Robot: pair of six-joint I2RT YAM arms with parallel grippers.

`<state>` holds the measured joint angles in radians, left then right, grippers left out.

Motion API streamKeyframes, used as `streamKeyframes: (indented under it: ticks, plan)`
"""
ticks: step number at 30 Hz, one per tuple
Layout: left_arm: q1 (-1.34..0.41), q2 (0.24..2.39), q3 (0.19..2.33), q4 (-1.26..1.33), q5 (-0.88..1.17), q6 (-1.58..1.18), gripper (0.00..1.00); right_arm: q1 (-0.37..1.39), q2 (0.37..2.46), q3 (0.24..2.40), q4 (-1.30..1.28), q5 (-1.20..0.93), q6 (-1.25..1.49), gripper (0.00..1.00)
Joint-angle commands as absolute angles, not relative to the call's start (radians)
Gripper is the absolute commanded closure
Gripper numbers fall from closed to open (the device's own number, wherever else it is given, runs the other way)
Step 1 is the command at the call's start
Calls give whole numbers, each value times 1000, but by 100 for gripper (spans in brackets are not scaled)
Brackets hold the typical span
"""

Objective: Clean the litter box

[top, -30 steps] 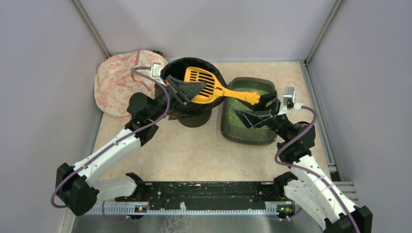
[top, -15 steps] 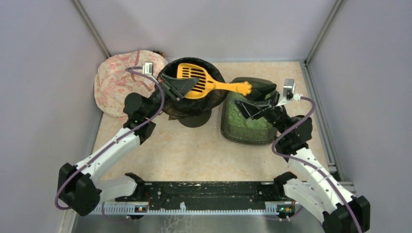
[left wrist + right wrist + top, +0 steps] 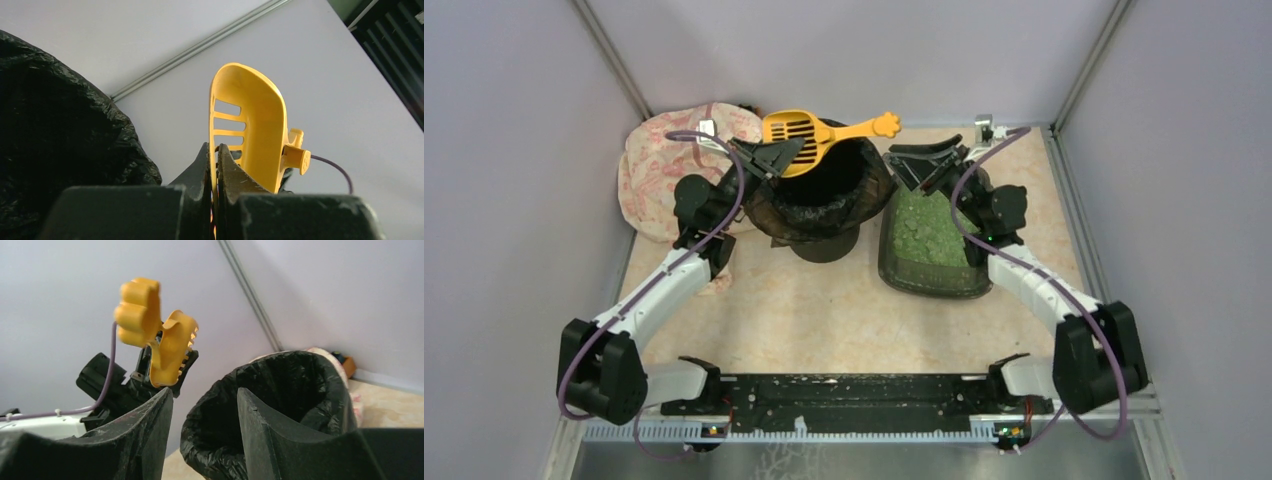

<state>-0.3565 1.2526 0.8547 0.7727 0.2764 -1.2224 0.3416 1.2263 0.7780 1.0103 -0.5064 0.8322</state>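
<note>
**Scoop up over the bin, right gripper empty**

The pale speckled bench sat boxed in by plain grey walls, with metal posts in the far corners. The left arm reached long toward the far wall. The left gripper was pinched tight on the rim of the yellow scoop. The slotted blade lay at a tilt, and the handle pointed off to that gripper's right, above the far rim of the black-bagged bin. A floral cloth lay bunched just to its left.

The right arm was bent back on itself. The right gripper was raised with its jaws part-way apart and nothing between them, facing the bin and scoop. The litter box, full of green granules, lay on the bench below that gripper and to its near side, close against the bin. Open bench stretched out on the near side of both grippers, while the far wall stood close beyond them.
</note>
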Motion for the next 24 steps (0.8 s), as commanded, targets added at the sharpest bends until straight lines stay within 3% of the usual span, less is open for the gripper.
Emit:
streamKeyframes:
  ticks: [1, 24]
  plan:
    - [-361, 1253, 854, 840, 253, -1291, 100, 345, 1348, 873, 1322, -566, 990, 50]
    - [-380, 1204, 816, 730, 244, -1208, 100, 419, 1372, 995, 1249, -613, 907, 51]
